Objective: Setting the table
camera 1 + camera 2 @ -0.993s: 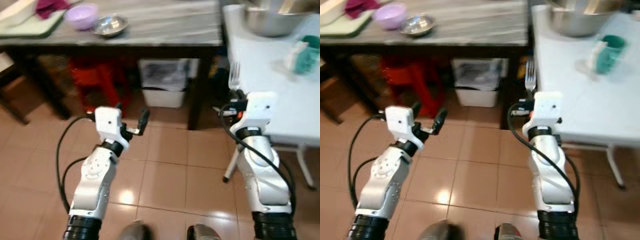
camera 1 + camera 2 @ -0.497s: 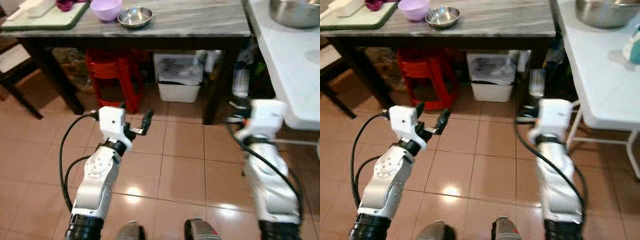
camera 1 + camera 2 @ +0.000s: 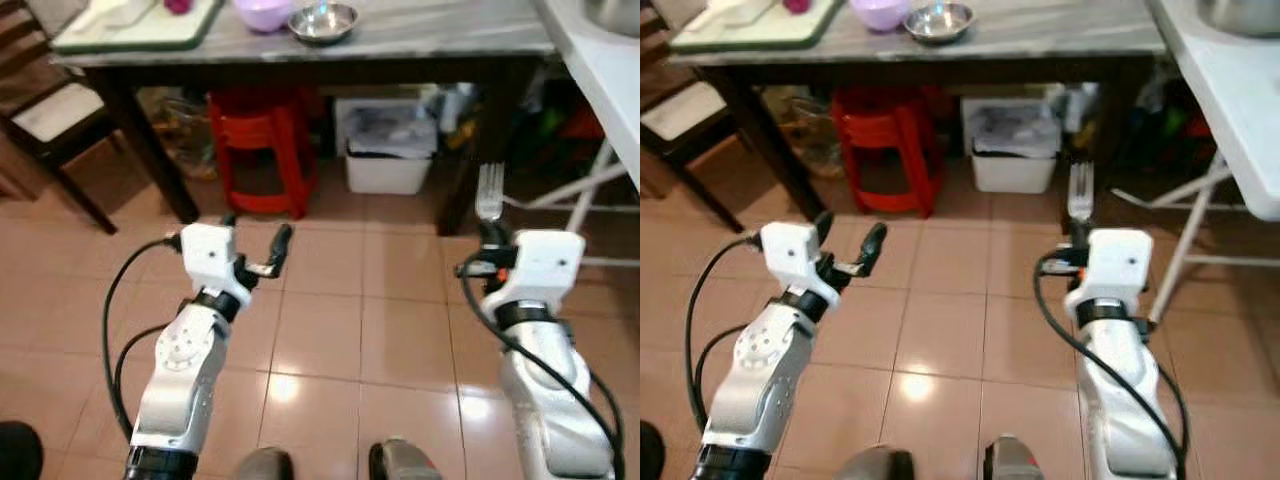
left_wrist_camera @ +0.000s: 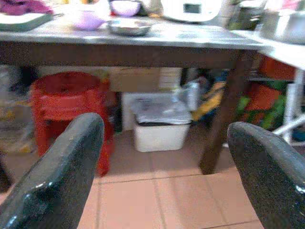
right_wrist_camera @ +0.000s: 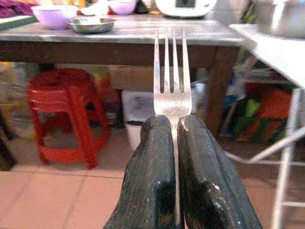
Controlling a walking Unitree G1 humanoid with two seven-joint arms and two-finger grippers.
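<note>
Your right gripper [image 5: 174,138] is pressed closed on a fork [image 5: 172,76]. The two black fingers [image 5: 152,176] clamp the handle between them, and the tines stand up straight above the fingertips. In the head views you see the fork [image 3: 489,192] raised in front of the right arm, over the tiled floor [image 3: 330,330], well apart from any table top.

Your left gripper [image 3: 254,240] holds nothing. Its fingers [image 4: 57,176] are spread wide, and between them you look through to the space under the table. This gripper hangs over the floor too, in front of the left arm.

Ahead of you stands a dark table [image 3: 420,40] with a grey marbled top. On it you see a small steel bowl [image 3: 323,21] and, just beside it, a purple bowl [image 3: 264,13]. Further to the left on the same top lies a green tray [image 3: 130,35]. Under the table there is a stack of red stools [image 3: 258,140], and near it a white bin [image 3: 389,150] with a bag inside. A dark wooden chair [image 3: 55,110] stands at the left of the table. At the right edge you see the corner of a white table [image 3: 605,70] on folding legs.
</note>
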